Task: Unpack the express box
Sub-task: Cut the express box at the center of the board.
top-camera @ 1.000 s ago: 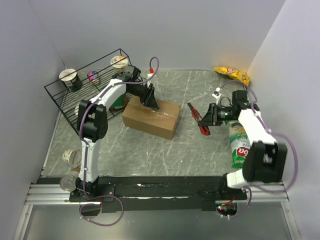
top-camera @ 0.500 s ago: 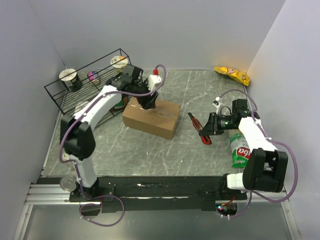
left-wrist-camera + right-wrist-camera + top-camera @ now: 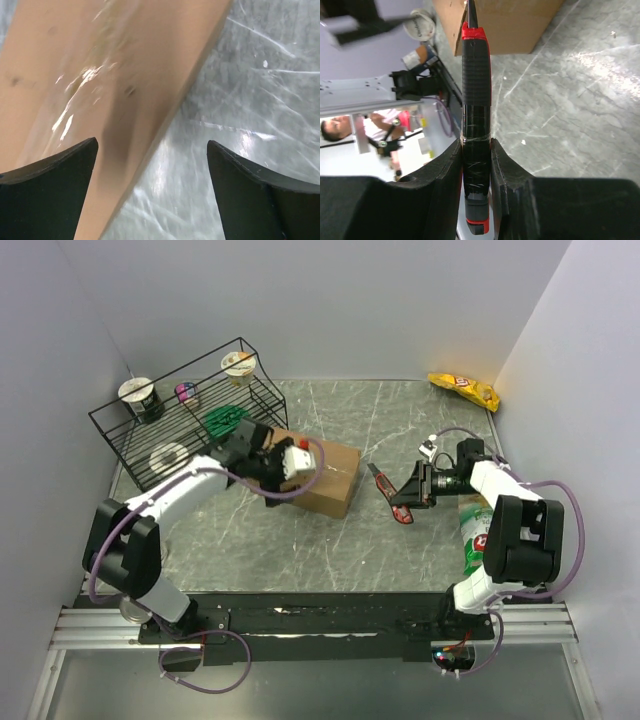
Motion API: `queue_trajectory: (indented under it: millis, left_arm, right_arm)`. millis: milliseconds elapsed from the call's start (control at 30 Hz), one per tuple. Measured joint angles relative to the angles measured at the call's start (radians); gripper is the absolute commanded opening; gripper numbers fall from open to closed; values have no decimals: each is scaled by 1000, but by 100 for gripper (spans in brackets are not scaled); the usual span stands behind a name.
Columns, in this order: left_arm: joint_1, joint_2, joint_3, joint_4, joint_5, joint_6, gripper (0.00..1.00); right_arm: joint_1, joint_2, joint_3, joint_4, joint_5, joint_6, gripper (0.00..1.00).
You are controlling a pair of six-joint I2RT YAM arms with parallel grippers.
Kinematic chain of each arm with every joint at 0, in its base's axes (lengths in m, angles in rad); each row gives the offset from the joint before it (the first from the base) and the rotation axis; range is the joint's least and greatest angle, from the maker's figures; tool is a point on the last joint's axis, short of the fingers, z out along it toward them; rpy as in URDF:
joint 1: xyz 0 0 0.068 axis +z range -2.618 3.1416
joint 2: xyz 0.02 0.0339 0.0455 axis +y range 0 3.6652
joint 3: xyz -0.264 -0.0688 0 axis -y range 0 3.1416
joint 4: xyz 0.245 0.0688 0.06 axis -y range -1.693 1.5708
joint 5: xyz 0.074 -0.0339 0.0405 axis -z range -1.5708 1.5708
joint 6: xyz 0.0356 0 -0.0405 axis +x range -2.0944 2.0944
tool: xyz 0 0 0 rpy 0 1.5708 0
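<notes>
Gripper L (image 3: 152, 144) wide open, empty, over express box (image 3: 90, 60); gripper R (image 3: 476, 144) clamped on knife (image 3: 475, 75).

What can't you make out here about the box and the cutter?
- Box left half: top view, left end effector covers it.
- Box in left wrist view: blurred, cropped by edges.
- Cutter blade tip: right wrist view, cut off by top edge.
- Box contents: closed, every view.

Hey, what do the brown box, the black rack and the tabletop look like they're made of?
Plain brown rectangular box: matte cardboard, with a glossy tape-like streak glinting on top. Black open rack: thin wire, probably painted metal. Grey veined tabletop: marble look, perhaps laminate, softly reflective.
</notes>
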Motion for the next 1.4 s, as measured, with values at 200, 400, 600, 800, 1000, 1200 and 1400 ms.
queue_trajectory:
  millis: [200, 400, 600, 800, 1000, 1200, 1400]
  left_arm:
    - [-137, -22, -198, 322, -99, 49, 97]
    - [-251, 117, -146, 529, -222, 39, 99]
    - [-283, 311, 80, 523, -312, -69, 96]
    - [-280, 404, 237, 462, -347, -188, 96]
    - [-280, 371, 181, 465, -310, -192, 96]
    - [-271, 261, 45, 457, -237, -156, 96]
    - [-252, 137, -58, 418, -183, -141, 96]
  right_arm:
    - [-1, 34, 46, -18, -27, 6, 0]
    - [-17, 34, 45, -8, -11, 34, 0]
    - [-35, 47, 41, 9, 2, 68, 0]
    - [-39, 161, 159, -89, 29, 43, 0]
    - [-64, 305, 410, -262, 29, -111, 0]
    - [-76, 417, 565, -465, 29, -294, 0]
    - [-77, 473, 629, -529, 29, -467, 0]
